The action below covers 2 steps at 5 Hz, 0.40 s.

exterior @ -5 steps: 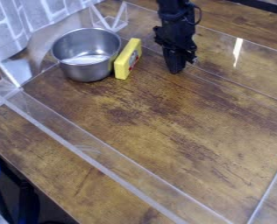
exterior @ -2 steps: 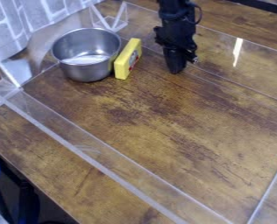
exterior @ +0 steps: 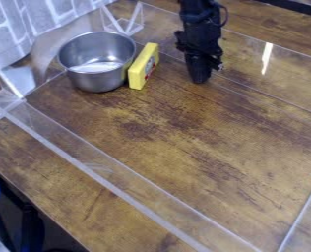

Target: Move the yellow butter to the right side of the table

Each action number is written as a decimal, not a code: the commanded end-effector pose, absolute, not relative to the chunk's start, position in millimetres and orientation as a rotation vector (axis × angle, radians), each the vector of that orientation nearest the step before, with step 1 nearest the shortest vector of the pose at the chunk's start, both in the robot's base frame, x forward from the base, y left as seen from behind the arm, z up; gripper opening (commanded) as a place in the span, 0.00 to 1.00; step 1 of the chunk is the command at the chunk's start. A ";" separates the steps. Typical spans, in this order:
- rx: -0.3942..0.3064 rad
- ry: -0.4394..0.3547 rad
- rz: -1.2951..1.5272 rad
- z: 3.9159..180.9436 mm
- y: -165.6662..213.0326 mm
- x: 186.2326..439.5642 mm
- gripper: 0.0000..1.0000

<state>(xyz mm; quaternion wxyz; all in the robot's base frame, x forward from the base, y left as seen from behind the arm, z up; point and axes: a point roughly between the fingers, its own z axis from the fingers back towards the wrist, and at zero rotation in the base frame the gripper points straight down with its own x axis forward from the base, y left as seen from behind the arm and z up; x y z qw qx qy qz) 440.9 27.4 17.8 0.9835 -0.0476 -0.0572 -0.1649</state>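
Note:
The yellow butter (exterior: pixel 144 65) is a small yellow box standing on its long narrow edge on the table (exterior: pixel 185 138), right beside the steel bowl (exterior: pixel 96 60). My black gripper (exterior: pixel 198 75) points straight down just right of the butter, a small gap apart from it. Its fingers are pressed together with nothing between them, tips close to the wood.
A clear plastic rim (exterior: pixel 80 157) runs around the tabletop. Crumpled white cloth or paper (exterior: pixel 27 34) lies at the back left behind the bowl. Bare wood stretches over the middle and right of the table.

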 end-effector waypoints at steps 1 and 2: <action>-0.116 -0.074 -0.378 6.8 9.4 437.2 0.00; -0.123 -0.066 -0.383 7.0 7.8 437.1 0.00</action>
